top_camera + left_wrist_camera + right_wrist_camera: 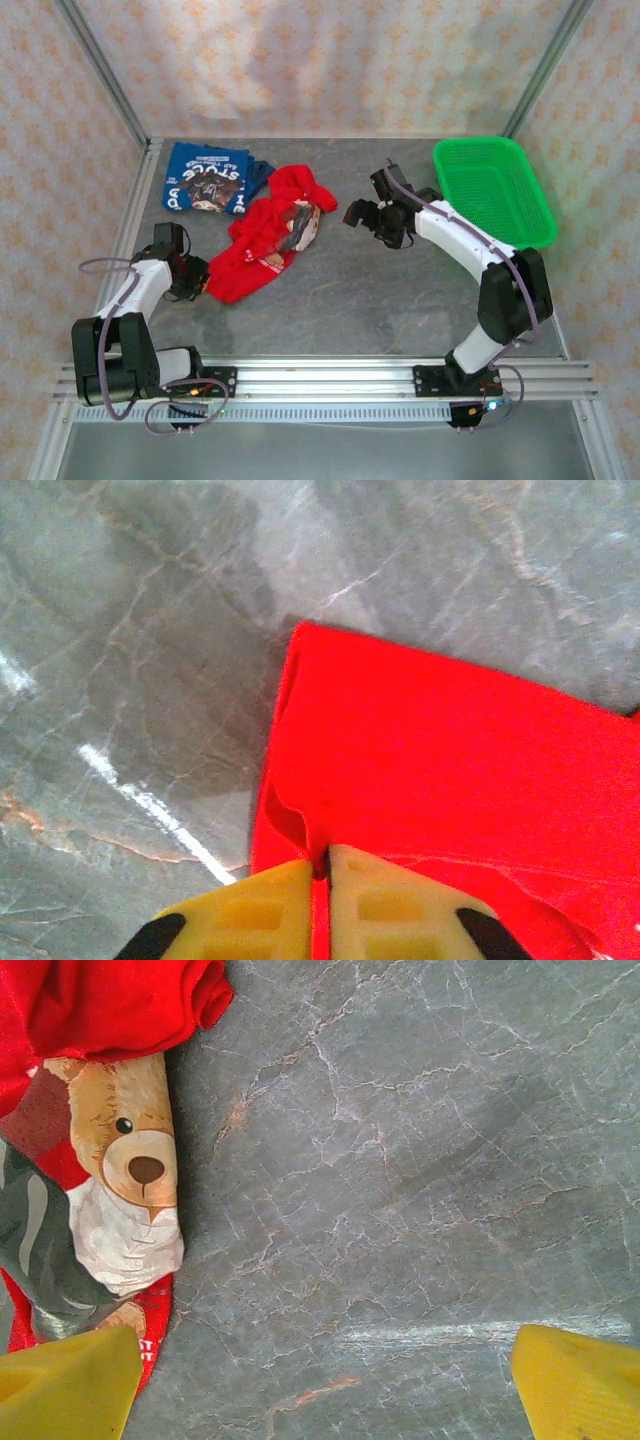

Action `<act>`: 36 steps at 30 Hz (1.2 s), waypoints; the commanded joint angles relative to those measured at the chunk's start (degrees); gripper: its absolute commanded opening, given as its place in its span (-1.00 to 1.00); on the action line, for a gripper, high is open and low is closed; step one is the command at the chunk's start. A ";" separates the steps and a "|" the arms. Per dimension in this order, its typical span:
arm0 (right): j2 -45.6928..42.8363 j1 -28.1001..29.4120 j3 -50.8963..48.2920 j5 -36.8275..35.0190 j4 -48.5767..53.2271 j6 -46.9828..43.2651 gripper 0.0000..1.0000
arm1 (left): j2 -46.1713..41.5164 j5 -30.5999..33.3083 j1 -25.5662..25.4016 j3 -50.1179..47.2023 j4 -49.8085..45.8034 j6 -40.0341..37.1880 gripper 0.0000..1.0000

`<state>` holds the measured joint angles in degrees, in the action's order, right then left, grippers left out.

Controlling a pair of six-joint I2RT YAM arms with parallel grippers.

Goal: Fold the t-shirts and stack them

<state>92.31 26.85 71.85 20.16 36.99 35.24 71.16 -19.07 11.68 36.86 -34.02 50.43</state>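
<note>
Red t-shirt lies crumpled mid-bench. Its seven-o'clock corner is pinched by the closed left fingers, presumably for spreading. Right fingers are held open at its three o'clock.

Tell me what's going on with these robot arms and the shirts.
The left gripper is shut on an edge of the crumpled red t-shirt. The right gripper hangs open beside the shirt's teddy-bear print, holding nothing. The blue t-shirt lies at the back left, not yet stacked.
</note>
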 commanded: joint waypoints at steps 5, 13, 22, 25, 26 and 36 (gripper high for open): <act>2.85 0.22 0.96 0.56 -0.98 -1.46 0.90 | -1.26 1.66 0.58 2.35 -2.39 -2.02 -1.00; 14.30 0.31 11.42 4.07 -1.61 -2.94 0.87 | -5.60 0.70 0.54 7.04 -5.86 -4.80 -1.00; 25.55 -0.05 20.54 6.59 -9.38 7.13 0.74 | -9.00 -4.88 0.60 9.77 -6.77 -4.17 -1.00; 28.12 -0.05 20.40 8.80 -15.73 15.30 0.61 | -9.00 -7.01 0.49 10.83 -5.92 -3.19 -1.00; 28.72 -0.09 19.78 9.47 -18.30 18.56 0.56 | -8.85 -7.61 0.50 11.18 -5.42 -2.89 -1.00; 30.10 0.09 14.11 9.48 -35.73 38.25 0.32 | -8.23 -7.76 0.53 13.63 -5.01 -4.03 -1.00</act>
<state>121.69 26.85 86.52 29.28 8.58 66.04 63.02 -25.76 11.75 49.10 -38.65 46.98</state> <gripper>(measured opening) 0.666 0.040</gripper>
